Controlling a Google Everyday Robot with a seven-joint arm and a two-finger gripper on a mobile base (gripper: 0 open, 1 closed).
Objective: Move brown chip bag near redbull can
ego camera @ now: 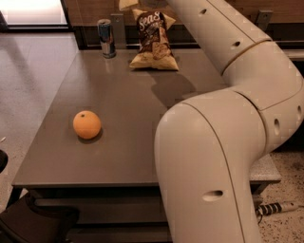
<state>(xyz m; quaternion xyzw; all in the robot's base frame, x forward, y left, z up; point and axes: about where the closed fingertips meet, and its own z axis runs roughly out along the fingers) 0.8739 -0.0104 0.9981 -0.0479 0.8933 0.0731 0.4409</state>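
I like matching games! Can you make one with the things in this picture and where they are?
Things: 1 orange; 2 redbull can; 3 brown chip bag; 4 gripper.
Places: A at the picture's top edge, above the bag; B alone on the table's near left; C far side, right of the can; D far side, left of the bag.
Pairs: 1-B; 2-D; 3-C; 4-A.

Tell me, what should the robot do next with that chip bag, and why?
Probably lift the arm up and away. The brown chip bag sits on the table close beside the redbull can, a small gap between them, so the placing looks done. The gripper hangs just above the bag at the picture's top edge, mostly cut off.
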